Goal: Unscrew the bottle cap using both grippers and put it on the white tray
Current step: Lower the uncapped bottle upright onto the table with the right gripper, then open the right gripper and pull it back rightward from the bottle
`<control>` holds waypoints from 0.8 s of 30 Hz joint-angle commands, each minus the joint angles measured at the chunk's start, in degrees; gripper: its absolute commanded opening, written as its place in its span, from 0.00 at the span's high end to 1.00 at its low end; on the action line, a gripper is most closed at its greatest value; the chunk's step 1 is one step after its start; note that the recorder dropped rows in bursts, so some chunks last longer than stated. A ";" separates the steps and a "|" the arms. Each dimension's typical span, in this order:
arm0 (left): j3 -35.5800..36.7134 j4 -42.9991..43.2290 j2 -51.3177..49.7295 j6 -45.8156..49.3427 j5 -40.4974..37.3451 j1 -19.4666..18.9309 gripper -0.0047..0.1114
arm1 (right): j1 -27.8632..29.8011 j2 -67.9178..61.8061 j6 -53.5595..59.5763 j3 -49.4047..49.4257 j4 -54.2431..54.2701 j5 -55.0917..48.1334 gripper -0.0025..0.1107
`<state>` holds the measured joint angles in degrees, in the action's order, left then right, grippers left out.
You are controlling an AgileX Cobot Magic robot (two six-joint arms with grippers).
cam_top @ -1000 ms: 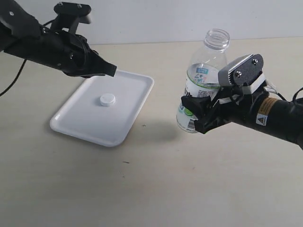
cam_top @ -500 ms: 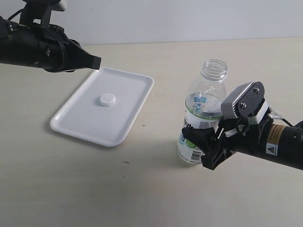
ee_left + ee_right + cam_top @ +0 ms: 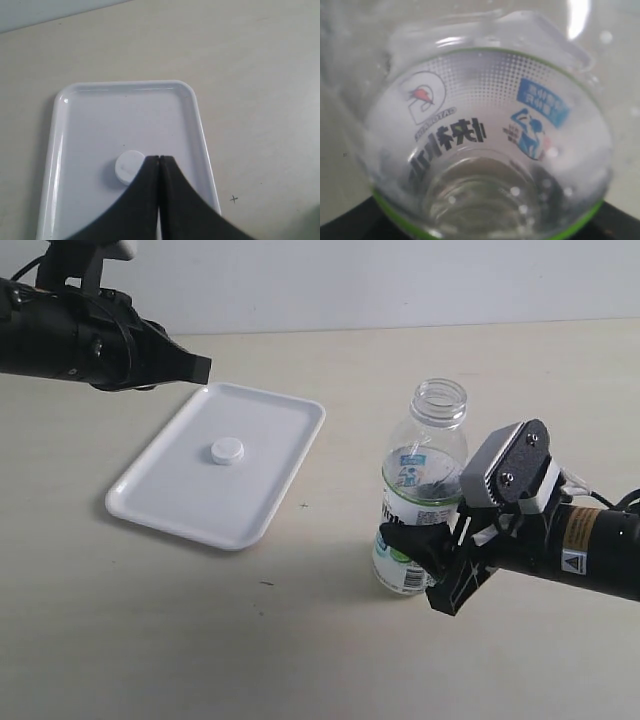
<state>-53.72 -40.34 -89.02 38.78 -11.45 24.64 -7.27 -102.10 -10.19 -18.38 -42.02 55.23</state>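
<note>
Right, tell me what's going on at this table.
The bottle cap is already off and lies on the white tray. The left gripper hangs above the tray's far corner with its jaws shut and empty. The right gripper holds the open bottle upright around its label, low over the table. Whether the base touches the table is unclear.

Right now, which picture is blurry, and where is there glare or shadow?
Right wrist view: the bottle fills the frame, soft and warped, with a bright glare streak near one corner. Left wrist view: sharp, a small glint on the rim of the white tray. Exterior view: even light, soft shadow on the table beside the bottle.
</note>
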 commanded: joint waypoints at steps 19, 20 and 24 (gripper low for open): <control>0.23 -0.93 0.38 0.22 0.00 0.08 0.96 | -0.04 0.54 -2.46 0.18 -3.68 -3.67 0.09; 0.23 -0.93 0.38 0.22 -0.09 0.08 0.96 | -0.04 1.15 -3.13 0.18 -3.68 -5.05 0.09; 0.23 -0.93 0.38 0.22 -0.25 0.08 0.96 | -0.04 6.12 -6.60 0.18 -4.17 -13.05 0.09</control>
<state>-53.68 -40.61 -89.02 38.78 -11.68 24.64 -7.27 -99.68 -14.22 -18.38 -45.23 47.17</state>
